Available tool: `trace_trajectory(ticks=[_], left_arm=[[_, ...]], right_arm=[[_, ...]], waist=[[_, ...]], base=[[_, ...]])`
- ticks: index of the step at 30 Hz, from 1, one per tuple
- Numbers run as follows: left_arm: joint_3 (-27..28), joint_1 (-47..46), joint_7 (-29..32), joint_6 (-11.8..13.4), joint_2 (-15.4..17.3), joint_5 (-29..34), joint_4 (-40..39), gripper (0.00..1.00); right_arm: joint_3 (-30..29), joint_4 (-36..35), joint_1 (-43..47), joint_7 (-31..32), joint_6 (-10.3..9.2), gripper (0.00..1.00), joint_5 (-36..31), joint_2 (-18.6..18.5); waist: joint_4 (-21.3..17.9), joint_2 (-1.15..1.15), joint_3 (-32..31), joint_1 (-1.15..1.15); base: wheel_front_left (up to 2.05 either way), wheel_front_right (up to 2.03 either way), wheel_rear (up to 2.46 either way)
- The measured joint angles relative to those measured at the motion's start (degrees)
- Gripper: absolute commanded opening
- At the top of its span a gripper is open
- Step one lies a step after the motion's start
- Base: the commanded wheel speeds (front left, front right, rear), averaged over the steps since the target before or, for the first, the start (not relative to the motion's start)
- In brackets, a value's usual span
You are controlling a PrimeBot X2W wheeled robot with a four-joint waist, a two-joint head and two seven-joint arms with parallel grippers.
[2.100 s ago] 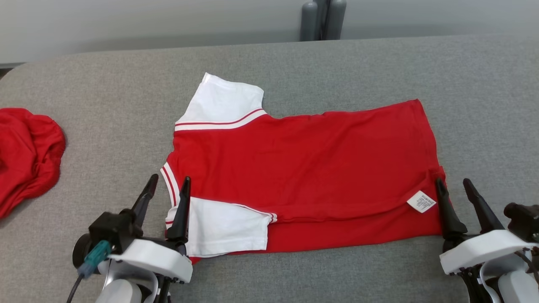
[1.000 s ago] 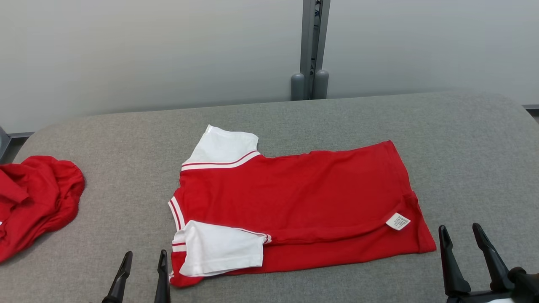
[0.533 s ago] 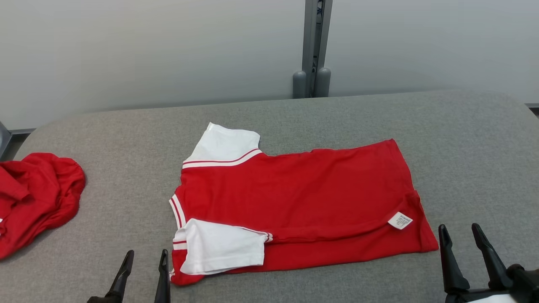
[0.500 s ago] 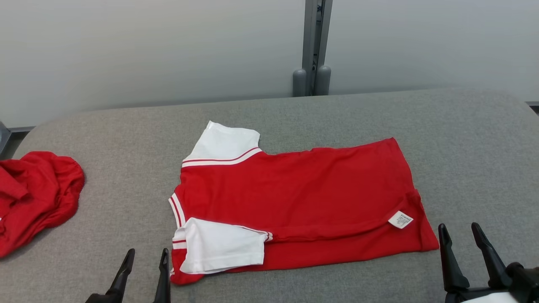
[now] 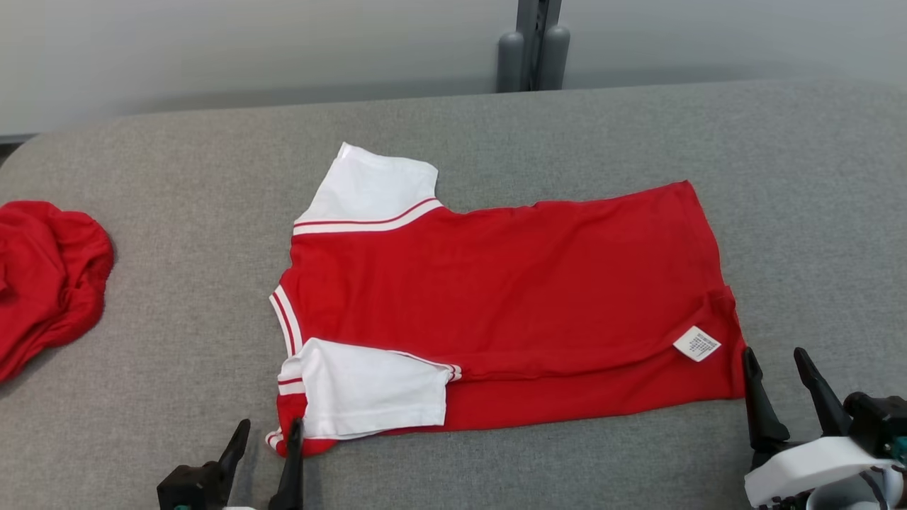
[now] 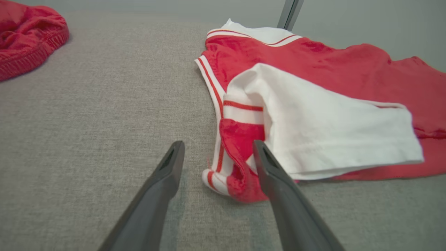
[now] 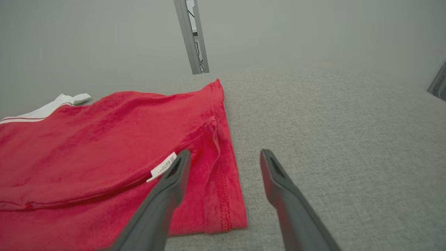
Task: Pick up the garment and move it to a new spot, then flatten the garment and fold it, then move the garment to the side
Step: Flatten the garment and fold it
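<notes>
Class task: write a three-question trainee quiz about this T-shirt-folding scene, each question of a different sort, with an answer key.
1. Fill in: the left hand and right hand are both ____.
2. True or false: the near white sleeve lies folded onto the red T-shirt.
3. The care label lies nearest: A left hand, B right hand, C near white sleeve.
Key: 1 open; 2 true; 3 B.

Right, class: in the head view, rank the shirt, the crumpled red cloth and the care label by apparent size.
1. shirt
2. crumpled red cloth, partly cut off at the left edge
3. care label
</notes>
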Motion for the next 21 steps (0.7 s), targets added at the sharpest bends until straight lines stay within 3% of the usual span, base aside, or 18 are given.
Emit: trace_trajectory(ticks=[7, 8, 10, 11, 15, 17, 18, 19, 20, 21], left_arm=[[-0.56, -1.18, -0.02, -0.82, -1.04, -2.07, 3.86, 1.00], [-0.79, -1.55, 0.11, -1.09, -1.19, -2.34, 4.12, 0.86], [-1.12, -2.15, 0.16, -1.33, -1.26, -2.48, 4.57, 0.12], [-1.21, -2.42, 0.25, -1.76, -1.32, -2.89, 4.88, 0.00], [-1.93, -3.47, 0.81, -2.29, -1.18, -2.90, 5.61, 0.00], [-2.19, -4.02, 1.21, -2.45, -0.96, -2.90, 5.83, 0.00], [-2.23, -4.07, 1.26, -2.50, -0.87, -2.90, 5.90, 0.00], [-2.31, -4.09, 1.26, -2.50, -0.79, -2.89, 5.91, 0.00], [-2.40, -4.14, 1.27, -2.50, -0.66, -2.82, 5.88, 0.00], [-2.50, -4.24, 1.45, -2.49, -0.56, -2.81, 5.76, 0.00]], right_arm=[[1.62, 6.75, -2.60, -0.01, 0.00, 1.00, 1.65, -0.42], [1.82, 7.66, -2.91, 0.00, 0.00, 1.00, 2.00, -0.37], [2.32, 9.23, -3.85, 0.00, 0.00, 1.00, 2.75, -0.42], [2.56, 9.98, -4.32, -0.01, 0.00, 1.00, 3.14, -0.43], [4.10, 14.72, -6.03, -0.12, 0.00, 1.00, 5.09, -0.43], [5.27, 16.75, -7.43, -0.26, 0.00, 0.80, 6.15, -0.79], [5.81, 17.59, -8.12, -0.27, 0.00, 0.42, 6.55, -0.94], [6.13, 18.38, -8.72, -0.29, 0.00, 0.27, 7.05, -0.97], [6.53, 18.84, -9.17, -0.35, 0.01, 0.00, 7.43, -0.98], [6.98, 19.23, -9.50, -0.35, 0.02, 0.00, 7.71, -0.96]], waist=[[0.65, 0.00, 1.99, 0.00], [0.74, 0.00, 2.11, 0.00], [0.88, 0.00, 2.39, 0.00], [0.95, 0.00, 2.50, 0.00], [1.09, 0.00, 2.83, 0.00], [1.11, 0.00, 2.97, 0.00], [1.11, 0.00, 3.07, 0.00], [1.10, 0.00, 3.13, 0.00], [1.09, 0.00, 3.17, 0.00], [1.11, 0.00, 3.21, 0.00]], base=[[0.00, 0.00, 0.00], [0.00, 0.00, 0.00], [0.00, 0.00, 0.00], [0.00, 0.00, 0.00], [0.00, 0.00, 0.00], [0.00, 0.00, 0.00], [0.00, 0.00, 0.00], [0.00, 0.00, 0.00], [0.00, 0.00, 0.00], [0.00, 0.00, 0.00]])
